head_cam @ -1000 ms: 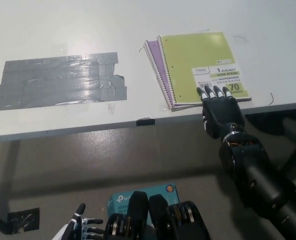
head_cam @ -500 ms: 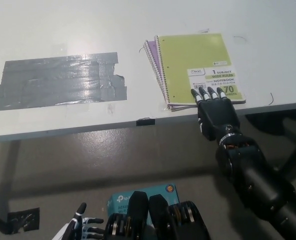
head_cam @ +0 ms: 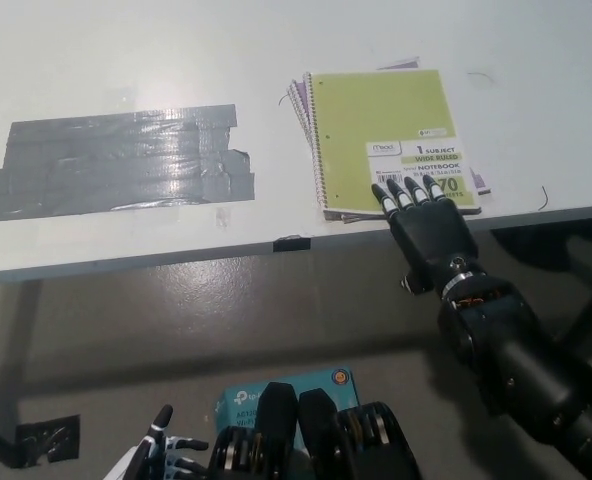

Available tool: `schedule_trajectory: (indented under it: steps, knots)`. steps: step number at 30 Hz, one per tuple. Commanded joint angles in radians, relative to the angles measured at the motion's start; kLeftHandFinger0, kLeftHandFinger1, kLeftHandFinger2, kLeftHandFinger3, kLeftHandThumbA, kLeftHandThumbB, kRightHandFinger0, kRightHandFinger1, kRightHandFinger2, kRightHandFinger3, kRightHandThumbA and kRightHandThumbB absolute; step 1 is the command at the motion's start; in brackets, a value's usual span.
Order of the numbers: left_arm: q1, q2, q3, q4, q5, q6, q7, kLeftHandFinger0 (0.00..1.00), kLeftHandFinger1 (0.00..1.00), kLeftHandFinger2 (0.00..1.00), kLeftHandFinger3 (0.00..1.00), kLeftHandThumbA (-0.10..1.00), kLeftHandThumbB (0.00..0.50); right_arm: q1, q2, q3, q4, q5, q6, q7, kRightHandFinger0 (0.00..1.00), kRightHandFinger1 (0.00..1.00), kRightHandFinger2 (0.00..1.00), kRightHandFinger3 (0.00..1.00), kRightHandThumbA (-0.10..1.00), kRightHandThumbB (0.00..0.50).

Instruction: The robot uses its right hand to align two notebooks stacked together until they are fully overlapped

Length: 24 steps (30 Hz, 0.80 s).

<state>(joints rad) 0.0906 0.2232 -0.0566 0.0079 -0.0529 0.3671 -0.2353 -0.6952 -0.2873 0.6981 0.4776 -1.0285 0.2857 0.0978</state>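
A: Black right hand [head_cam: 428, 222], flat and spread, gripping nothing, fingertips [head_cam: 404, 192] pressing on the near edge of the green notebook [head_cam: 381, 125] by the table's front edge.

B: And the purple notebook [head_cam: 298, 97] beneath?

A: Showing as a thin strip along the green cover's left, spiral side, plus slivers at the far right corner and the near right edge. Skewed, then, not yet fully overlapped. Both lying toward the front right of the white table [head_cam: 126, 50].

B: Left hand?

A: White left hand [head_cam: 161, 455] resting low, below the table's front edge, fingers apart, empty.

B: Anything else on the table?

A: Grey tape patch [head_cam: 116, 160] toward the left, well apart from the notebooks. Small black tab [head_cam: 291, 243] on the front edge, near the stack's left corner.

B: Likely trouble from here?

A: Probably three things. Pressing too hard could drag both notebooks together, leaving the skew unchanged. Pushing only at one near corner could swing the green cover past true, exposing purple on the opposite side. Pulling toward the body could slide the stack over the front edge, already close, tipping it off the table.

B: And the cover?

A: Thin card, not buckling under fingertips but shifting with the whole book.
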Motion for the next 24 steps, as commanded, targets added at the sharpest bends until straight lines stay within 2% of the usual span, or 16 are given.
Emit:
schedule_trajectory:
  steps: [1,6,9,11,18,22,24]
  knots:
    - [-0.004,0.000,0.003,-0.017,-0.007,-0.006,-0.003,0.06,0.53,0.44,0.62,1.00,0.500,0.024,-0.035,0.011,0.010,0.020,-0.078,0.047,1.00,1.00,1.00,1.00,1.00,0.247]
    - [0.007,0.010,-0.010,-0.016,0.004,-0.015,-0.009,0.06,0.54,0.50,0.65,1.00,0.500,0.042,-0.075,0.002,-0.009,0.018,-0.087,0.068,1.00,1.00,1.00,1.00,1.00,0.266]
    - [0.010,0.013,-0.018,-0.011,0.016,-0.024,-0.006,0.05,0.53,0.48,0.63,1.00,0.500,0.053,-0.097,-0.002,-0.019,0.014,-0.099,0.057,1.00,1.00,1.00,1.00,1.00,0.279]
    - [0.013,0.012,-0.015,-0.026,0.009,0.000,-0.005,0.05,0.53,0.48,0.64,1.00,0.500,0.051,-0.101,-0.004,-0.019,0.012,-0.099,0.063,1.00,1.00,1.00,1.00,1.00,0.291]
    - [0.013,0.009,-0.016,-0.017,-0.001,-0.009,-0.011,0.07,0.56,0.48,0.62,1.00,0.500,0.048,-0.105,0.005,-0.024,-0.012,-0.097,0.071,1.00,1.00,1.00,1.00,1.00,0.286]
    - [0.013,0.014,-0.026,-0.019,0.012,-0.012,-0.008,0.06,0.52,0.45,0.61,1.00,0.500,0.044,-0.101,0.010,-0.011,-0.025,-0.108,0.050,1.00,1.00,1.00,1.00,1.00,0.291]
    - [0.012,0.012,-0.029,-0.016,0.009,-0.013,-0.009,0.07,0.55,0.49,0.62,1.00,0.500,0.041,-0.106,0.015,-0.013,-0.034,-0.111,0.052,1.00,1.00,1.00,1.00,1.00,0.289]
